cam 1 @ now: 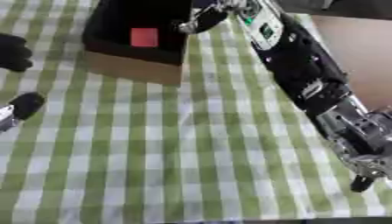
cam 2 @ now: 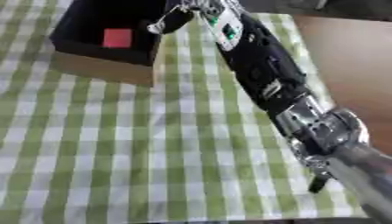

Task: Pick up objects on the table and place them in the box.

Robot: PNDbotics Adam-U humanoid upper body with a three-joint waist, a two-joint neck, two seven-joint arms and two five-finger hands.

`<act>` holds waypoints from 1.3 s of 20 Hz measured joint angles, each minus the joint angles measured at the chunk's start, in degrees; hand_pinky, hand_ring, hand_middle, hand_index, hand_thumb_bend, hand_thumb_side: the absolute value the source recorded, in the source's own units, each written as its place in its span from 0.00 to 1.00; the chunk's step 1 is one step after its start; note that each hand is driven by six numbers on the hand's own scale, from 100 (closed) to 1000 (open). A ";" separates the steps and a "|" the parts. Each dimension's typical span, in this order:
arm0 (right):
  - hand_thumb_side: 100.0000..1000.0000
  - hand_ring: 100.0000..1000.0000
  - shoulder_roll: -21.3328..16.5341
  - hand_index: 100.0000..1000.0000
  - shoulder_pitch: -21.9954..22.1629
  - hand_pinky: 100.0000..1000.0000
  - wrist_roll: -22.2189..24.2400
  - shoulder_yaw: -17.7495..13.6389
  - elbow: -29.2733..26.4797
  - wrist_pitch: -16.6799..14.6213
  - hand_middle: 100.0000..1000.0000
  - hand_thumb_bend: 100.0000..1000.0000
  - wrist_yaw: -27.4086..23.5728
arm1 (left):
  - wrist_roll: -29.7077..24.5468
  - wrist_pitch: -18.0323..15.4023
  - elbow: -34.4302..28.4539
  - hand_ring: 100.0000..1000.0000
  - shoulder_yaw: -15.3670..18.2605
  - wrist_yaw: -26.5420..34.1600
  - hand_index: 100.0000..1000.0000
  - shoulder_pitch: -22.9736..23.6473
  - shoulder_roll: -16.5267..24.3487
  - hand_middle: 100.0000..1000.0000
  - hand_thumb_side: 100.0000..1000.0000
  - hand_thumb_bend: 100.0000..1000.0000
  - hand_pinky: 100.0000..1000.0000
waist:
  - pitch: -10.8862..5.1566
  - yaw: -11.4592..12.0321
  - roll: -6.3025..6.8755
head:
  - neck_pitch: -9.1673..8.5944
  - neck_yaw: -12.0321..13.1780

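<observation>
Box (cam 1: 138,43) status: it stands at the far left of the counter (cam 1: 191,153), on the green-and-white checked cloth, with a dark interior and brown outer walls. A small red square item (cam 1: 144,37) lies inside it, against the dark floor. Count that item as placed.

Your right arm reaches diagonally from the lower right corner up to the box's near right corner. The right hand (cam 2: 174,18) sits at the box's rim, just beside or slightly over the opening. The pictures do not show clearly whether its fingers (cam 2: 165,24) hold anything, so you cannot tell if an object is in transit or already let go.

Your left hand (cam 1: 14,52) shows only at the left edge of the left eye view, as a dark shape; the state of that hand cannot be read. Below it, at the same edge, a second dark rounded shape (cam 1: 27,105) is the thumb of that hand, held above the cloth.

Judgement of progress: at least one object is in the box, and the visible cloth shows no other clear loose object.
</observation>
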 measured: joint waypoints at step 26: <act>0.00 0.70 -2.18 0.83 38.38 0.78 -7.57 -7.91 -41.72 10.56 0.72 0.24 -16.90 | 5.74 1.42 1.37 0.63 4.60 -1.78 0.77 4.57 0.87 0.62 0.40 0.54 0.65 | -0.61 -11.07 2.08 | 0.99 15.18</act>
